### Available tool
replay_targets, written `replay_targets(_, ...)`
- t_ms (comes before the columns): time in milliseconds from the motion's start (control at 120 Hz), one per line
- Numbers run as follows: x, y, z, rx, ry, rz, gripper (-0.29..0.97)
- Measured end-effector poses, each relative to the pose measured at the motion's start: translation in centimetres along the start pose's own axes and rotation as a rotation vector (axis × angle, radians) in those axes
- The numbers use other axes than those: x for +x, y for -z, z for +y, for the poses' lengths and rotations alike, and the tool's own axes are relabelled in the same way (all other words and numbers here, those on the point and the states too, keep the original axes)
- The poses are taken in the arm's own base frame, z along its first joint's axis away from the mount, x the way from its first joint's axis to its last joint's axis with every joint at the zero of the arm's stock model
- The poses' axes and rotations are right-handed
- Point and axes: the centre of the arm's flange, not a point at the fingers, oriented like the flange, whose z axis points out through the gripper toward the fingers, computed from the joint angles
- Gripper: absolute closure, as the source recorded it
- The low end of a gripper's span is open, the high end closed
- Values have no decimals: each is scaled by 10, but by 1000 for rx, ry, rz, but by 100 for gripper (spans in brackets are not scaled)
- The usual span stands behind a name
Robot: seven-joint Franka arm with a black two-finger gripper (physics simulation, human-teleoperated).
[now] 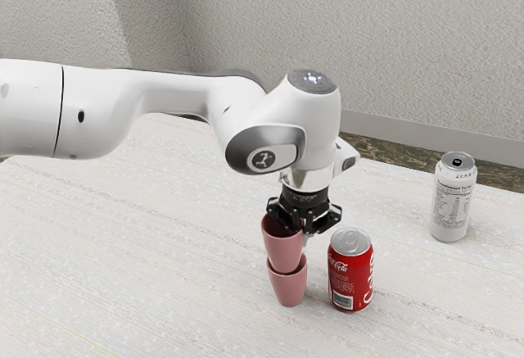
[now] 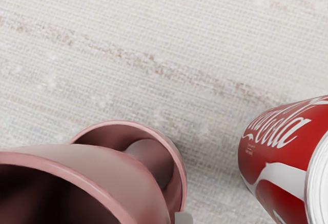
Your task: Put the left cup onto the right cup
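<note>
Two pink cups are nested on the table. The upper pink cup (image 1: 281, 245) leans slightly, and its base sits inside the lower pink cup (image 1: 288, 284), which stands upright. My gripper (image 1: 303, 228) is right above them, shut on the upper cup's rim on the side toward the exterior view's right. Under my hand in the wrist view, the upper cup (image 2: 77, 183) is large and its bottom dips into the lower cup (image 2: 154, 139).
A red cola can (image 1: 350, 269) stands just right of the cups in the exterior view, close to my hand, and appears as the red can (image 2: 282, 157) in the wrist view. A white can (image 1: 453, 197) stands farther right. The pale table (image 1: 123, 251) stretches to the left.
</note>
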Motion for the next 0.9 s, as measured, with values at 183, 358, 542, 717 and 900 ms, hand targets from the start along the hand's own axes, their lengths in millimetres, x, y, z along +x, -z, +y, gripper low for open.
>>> replay_targets(183,0,-1,0,-4,7,2,78)
replay_targets(358,3,-6,1,-9,11,4,78)
replay_targets(542,8,-12,-1,-5,18,6,78)
replay_targets(717,11,-17,-2,-4,22,3,71)
replay_targets(900,11,-17,-1,-13,22,6,33)
